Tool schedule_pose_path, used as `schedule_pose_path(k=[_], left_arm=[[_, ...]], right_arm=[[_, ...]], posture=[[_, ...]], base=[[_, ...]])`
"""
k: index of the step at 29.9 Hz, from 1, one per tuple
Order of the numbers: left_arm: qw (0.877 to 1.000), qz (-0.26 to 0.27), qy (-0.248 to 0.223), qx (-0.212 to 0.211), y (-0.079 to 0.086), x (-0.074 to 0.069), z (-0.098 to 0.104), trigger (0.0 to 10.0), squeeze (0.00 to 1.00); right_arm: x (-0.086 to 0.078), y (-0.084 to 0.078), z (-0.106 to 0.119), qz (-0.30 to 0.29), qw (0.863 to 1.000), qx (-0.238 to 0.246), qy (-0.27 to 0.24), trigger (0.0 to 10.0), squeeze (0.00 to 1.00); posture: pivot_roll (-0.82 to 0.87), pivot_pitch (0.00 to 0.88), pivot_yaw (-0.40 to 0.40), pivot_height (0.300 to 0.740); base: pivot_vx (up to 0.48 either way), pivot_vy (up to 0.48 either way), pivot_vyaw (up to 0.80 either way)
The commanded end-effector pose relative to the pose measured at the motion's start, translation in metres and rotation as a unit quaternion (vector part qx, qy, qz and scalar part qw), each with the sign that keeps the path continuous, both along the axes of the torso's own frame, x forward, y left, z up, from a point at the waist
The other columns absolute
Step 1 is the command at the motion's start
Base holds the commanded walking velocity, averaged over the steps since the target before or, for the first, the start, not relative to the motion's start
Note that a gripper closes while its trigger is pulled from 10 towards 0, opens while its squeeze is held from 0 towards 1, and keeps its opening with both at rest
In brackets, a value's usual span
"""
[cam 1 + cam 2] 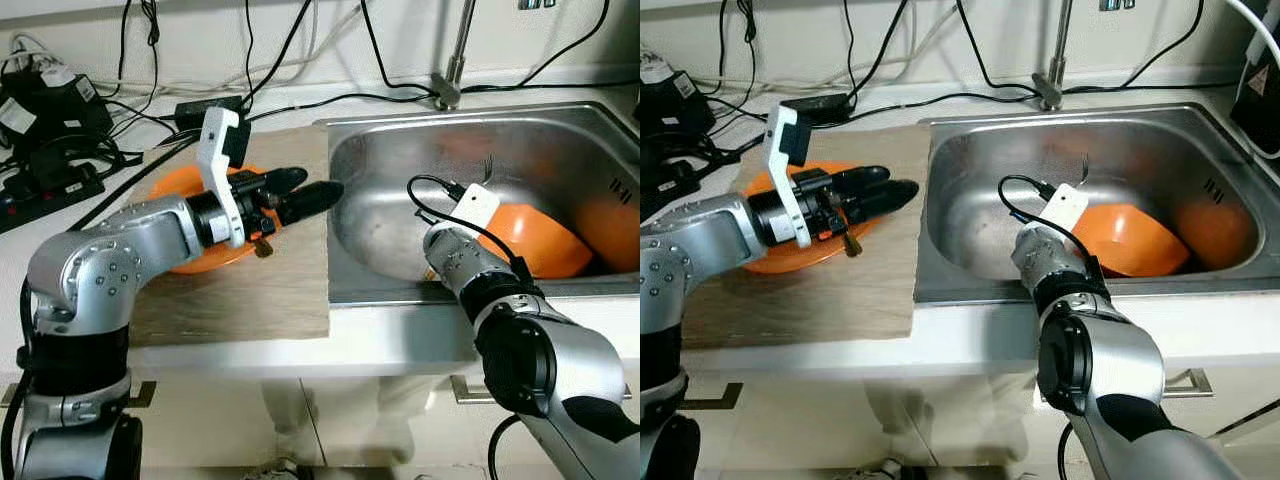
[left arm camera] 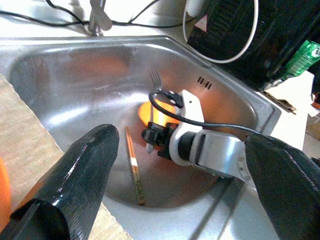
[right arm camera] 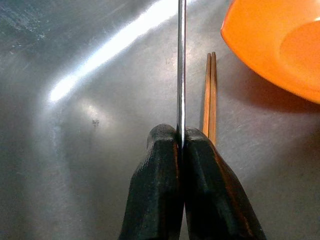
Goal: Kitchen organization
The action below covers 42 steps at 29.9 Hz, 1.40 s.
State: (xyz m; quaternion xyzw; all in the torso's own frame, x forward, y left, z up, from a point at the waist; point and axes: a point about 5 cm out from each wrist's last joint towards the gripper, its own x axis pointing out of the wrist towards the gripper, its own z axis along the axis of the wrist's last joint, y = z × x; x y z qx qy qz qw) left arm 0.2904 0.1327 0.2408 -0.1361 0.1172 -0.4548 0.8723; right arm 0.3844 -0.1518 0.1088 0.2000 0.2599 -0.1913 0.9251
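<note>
Right tool [image 3: 181,145] clenched on thin metal fork [image 3: 181,65] inside stainless steel sink [image 1: 380,225]; left tool [image 1: 305,192] released above orange plate [image 1: 170,185].

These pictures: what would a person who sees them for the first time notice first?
Probably the right gripper down in the steel sink, shut on a fork that points upward. Beside it an orange bowl lies tilted on the sink floor, with wooden chopsticks near it. The left gripper hangs open above an orange plate on the counter mat.

Orange bowl [image 1: 540,240], steel-grey sink [image 1: 380,170], brown chopsticks [image 3: 210,95], black gripper [image 3: 181,145].
</note>
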Motion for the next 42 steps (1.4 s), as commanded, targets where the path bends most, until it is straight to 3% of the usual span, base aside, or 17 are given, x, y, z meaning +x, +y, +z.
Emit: schedule_pose_path(k=[1,2,3,18,19,27,32,35,37,38,39,40,42], left_arm=[[1.000,0.006,-0.004,0.006,0.005,-0.003,0.003,10.0,0.00],[1.000,0.006,-0.004,0.006,0.005,-0.003,0.003,10.0,0.00],[1.000,0.007,-0.004,0.007,0.005,-0.004,0.003,10.0,0.00],[1.000,0.016,-0.006,0.015,0.009,-0.005,0.004,10.0,0.00],[1.000,0.016,-0.006,0.015,0.009,-0.005,0.004,10.0,0.00],[1.000,0.023,-0.016,0.015,0.008,-0.001,0.003,10.0,0.00],[0.999,0.034,-0.033,0.002,0.005,0.008,0.005,10.0,0.00],[0.999,0.039,-0.037,0.000,0.004,0.011,0.005,10.0,0.00],[0.998,0.044,-0.041,-0.003,0.004,0.013,0.005,10.0,0.00],[0.998,0.049,-0.047,-0.005,0.004,0.015,0.005,10.0,0.00],[0.996,0.065,-0.056,-0.011,0.005,0.021,0.005,10.0,0.00],[0.996,0.065,-0.056,-0.011,0.005,0.021,0.005,10.0,0.00],[0.994,0.086,-0.063,-0.018,0.006,0.027,0.003,10.0,0.00]], right_arm=[[-0.007,0.002,-0.013,0.006,1.000,-0.008,0.025,10.0,0.42],[-0.007,0.002,-0.013,0.006,1.000,-0.008,0.025,10.0,0.42],[-0.007,0.002,-0.013,0.006,1.000,-0.007,0.023,10.0,1.00],[-0.003,0.008,-0.006,0.019,1.000,-0.018,0.006,10.0,1.00],[-0.001,0.009,-0.002,0.027,0.999,-0.032,-0.003,10.0,0.00],[0.012,0.015,0.024,0.060,0.993,-0.088,-0.053,10.0,0.00],[0.028,0.030,0.071,0.106,0.976,-0.125,-0.140,10.0,0.00],[0.032,0.035,0.085,0.121,0.970,-0.130,-0.166,10.0,0.00],[0.034,0.040,0.095,0.138,0.962,-0.139,-0.188,10.0,0.00],[0.036,0.046,0.105,0.162,0.953,-0.146,-0.209,10.0,0.00],[0.038,0.055,0.118,0.209,0.933,-0.168,-0.240,10.0,0.00],[0.038,0.055,0.118,0.209,0.933,-0.168,-0.240,10.0,0.00],[0.038,0.059,0.124,0.243,0.915,-0.189,-0.259,10.0,0.00]], posture=[[0.00,0.084,0.132,0.740],[0.00,0.084,0.132,0.740],[0.00,0.083,0.131,0.740],[0.00,0.076,0.121,0.740],[0.00,0.072,0.119,0.740],[-0.01,0.040,0.108,0.740],[-0.03,0.000,0.095,0.740],[-0.04,0.000,0.091,0.740],[-0.04,0.000,0.089,0.740],[-0.04,0.000,0.086,0.740],[-0.05,0.000,0.079,0.740],[-0.05,0.000,0.079,0.740],[-0.05,0.000,0.073,0.740]], base=[[0.000,0.000,0.00],[0.000,0.000,0.00],[0.000,0.000,0.00],[0.000,0.000,0.00],[0.000,0.000,0.00],[0.000,0.000,0.00],[0.000,0.000,0.00],[0.000,0.000,0.00],[0.000,0.000,0.00],[0.000,0.000,0.00],[0.000,0.000,0.00],[0.000,0.000,0.00],[0.000,0.000,0.00]])
